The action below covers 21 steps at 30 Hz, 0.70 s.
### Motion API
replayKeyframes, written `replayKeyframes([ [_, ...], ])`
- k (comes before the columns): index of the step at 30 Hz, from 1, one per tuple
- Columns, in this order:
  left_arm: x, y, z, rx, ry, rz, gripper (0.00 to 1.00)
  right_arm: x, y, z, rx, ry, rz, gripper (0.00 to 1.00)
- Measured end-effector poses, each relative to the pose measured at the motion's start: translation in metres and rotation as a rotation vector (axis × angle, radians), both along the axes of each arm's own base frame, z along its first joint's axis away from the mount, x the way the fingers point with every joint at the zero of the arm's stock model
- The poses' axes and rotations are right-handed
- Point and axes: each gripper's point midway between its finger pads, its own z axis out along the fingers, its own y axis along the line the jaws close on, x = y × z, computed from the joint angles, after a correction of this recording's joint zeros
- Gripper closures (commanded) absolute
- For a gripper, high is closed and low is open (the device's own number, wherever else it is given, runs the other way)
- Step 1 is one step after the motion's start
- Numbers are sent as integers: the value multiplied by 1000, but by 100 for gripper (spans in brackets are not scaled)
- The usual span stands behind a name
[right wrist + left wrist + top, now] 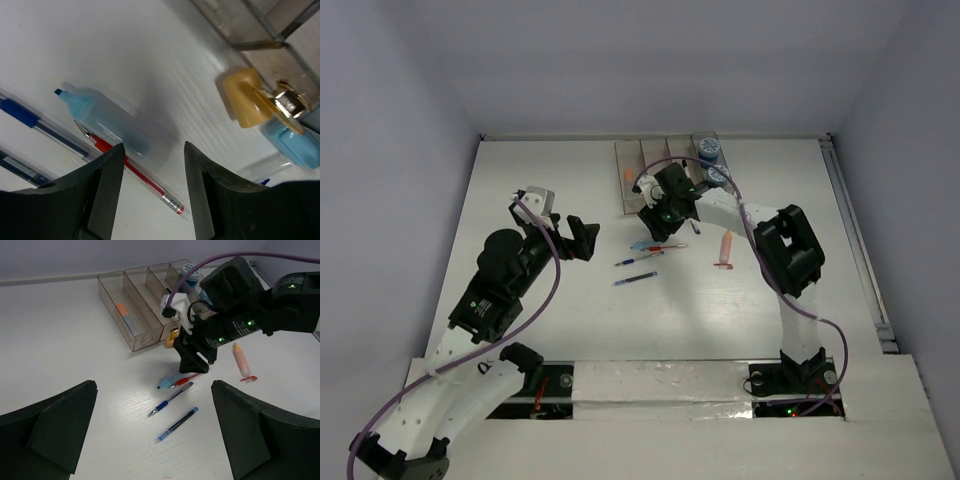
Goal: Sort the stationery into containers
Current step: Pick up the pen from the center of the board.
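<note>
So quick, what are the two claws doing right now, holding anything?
Left gripper: open, empty.
Right gripper: open, empty, above the highlighter.

you have bare table (520, 180) left of the blue pens (638, 279); the containers (628, 195) and right arm (785, 250) crowd the far side.

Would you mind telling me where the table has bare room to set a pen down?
Bare table lies left of the containers, and right of the pink marker. Crowded: the pens and blue highlighter by the right gripper.
</note>
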Motion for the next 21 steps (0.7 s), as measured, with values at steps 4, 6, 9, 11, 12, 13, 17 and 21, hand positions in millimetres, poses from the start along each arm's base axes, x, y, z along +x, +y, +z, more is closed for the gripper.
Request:
replayKeyframes([
  [4, 1, 1, 0, 0, 0, 5, 1, -9, -4, -18, -74, 41, 40, 38],
  [6, 1, 1, 0, 0, 0, 5, 1, -12, -5, -19, -92, 45, 54, 37],
  [9, 1, 1, 0, 0, 0, 5, 1, -11, -6, -17, -100, 41, 66, 35],
  [11, 1, 1, 0, 0, 0, 5, 1, -12, -6, -19, -105, 46, 71, 34],
  [12, 1, 1, 0, 0, 0, 5, 1, -11, -6, -19, -107, 45, 72, 34],
  [13, 1, 1, 0, 0, 0, 5, 1, -11, -5, -19, -107, 44, 75, 33],
  [17, 1, 1, 0, 0, 0, 5, 1, -4, 0, -21, -111, 34, 84, 29],
  [21, 1, 1, 0, 0, 0, 5, 1, -2, 6, -25, -130, 23, 99, 20],
])
